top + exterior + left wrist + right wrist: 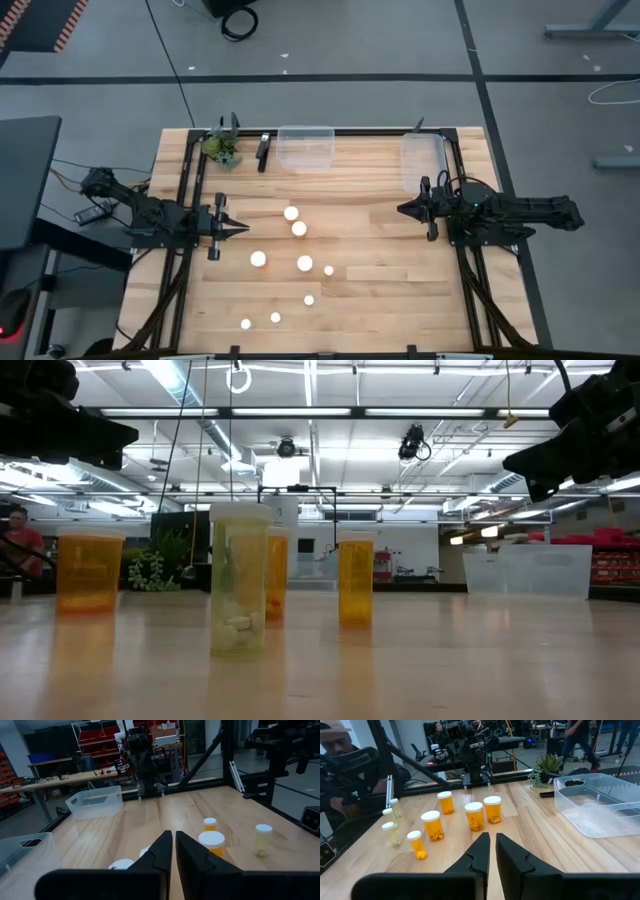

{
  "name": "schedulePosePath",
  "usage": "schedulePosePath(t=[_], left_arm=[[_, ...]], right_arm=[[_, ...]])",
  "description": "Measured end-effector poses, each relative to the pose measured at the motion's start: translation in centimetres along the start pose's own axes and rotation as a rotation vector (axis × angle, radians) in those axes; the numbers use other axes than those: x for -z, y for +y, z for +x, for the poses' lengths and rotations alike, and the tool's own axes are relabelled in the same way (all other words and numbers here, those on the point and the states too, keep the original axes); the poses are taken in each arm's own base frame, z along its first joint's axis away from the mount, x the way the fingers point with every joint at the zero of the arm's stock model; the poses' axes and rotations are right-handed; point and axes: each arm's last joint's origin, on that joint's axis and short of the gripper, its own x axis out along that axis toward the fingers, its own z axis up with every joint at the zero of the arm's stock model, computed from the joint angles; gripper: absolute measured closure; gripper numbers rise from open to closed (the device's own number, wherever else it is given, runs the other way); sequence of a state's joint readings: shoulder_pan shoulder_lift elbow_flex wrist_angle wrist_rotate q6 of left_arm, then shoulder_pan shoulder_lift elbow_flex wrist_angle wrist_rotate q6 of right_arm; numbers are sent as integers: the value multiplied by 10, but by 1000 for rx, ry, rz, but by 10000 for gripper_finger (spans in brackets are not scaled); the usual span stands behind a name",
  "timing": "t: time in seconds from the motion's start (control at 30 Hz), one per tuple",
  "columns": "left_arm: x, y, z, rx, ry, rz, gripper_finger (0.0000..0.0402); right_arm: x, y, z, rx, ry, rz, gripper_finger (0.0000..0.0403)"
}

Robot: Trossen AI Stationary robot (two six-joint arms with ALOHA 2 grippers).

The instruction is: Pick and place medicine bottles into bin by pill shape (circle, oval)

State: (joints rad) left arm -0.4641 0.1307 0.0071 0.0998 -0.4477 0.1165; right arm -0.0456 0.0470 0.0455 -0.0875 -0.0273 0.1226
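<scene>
Several medicine bottles stand upright on their bases on the wooden table, showing as white caps (298,229) in the high view and as orange bottles (474,816) in the right wrist view. Three nearer ones are pale rather than orange (238,580). My left gripper (243,228) is shut and level at the table's left side, pointing at the bottles, with nothing between its fingers (173,840). My right gripper (402,209) is shut and level at the right side, also holding nothing (492,840). Both are clear of the bottles.
Two clear plastic bins sit at the far edge, one in the middle (306,146) and one at the right (422,160). A small green plant (222,150) and a dark tool (263,152) lie at the far left. Black frame rails (190,180) border the table. People show in the room beyond.
</scene>
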Motion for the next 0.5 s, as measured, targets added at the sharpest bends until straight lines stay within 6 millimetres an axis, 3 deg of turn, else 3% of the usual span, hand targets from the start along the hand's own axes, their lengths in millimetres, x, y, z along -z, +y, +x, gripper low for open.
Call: schedulePosePath(t=[0.5], left_arm=[[0,0,0,0,0,0,368]], right_arm=[[0,0,0,0,0,0,366]])
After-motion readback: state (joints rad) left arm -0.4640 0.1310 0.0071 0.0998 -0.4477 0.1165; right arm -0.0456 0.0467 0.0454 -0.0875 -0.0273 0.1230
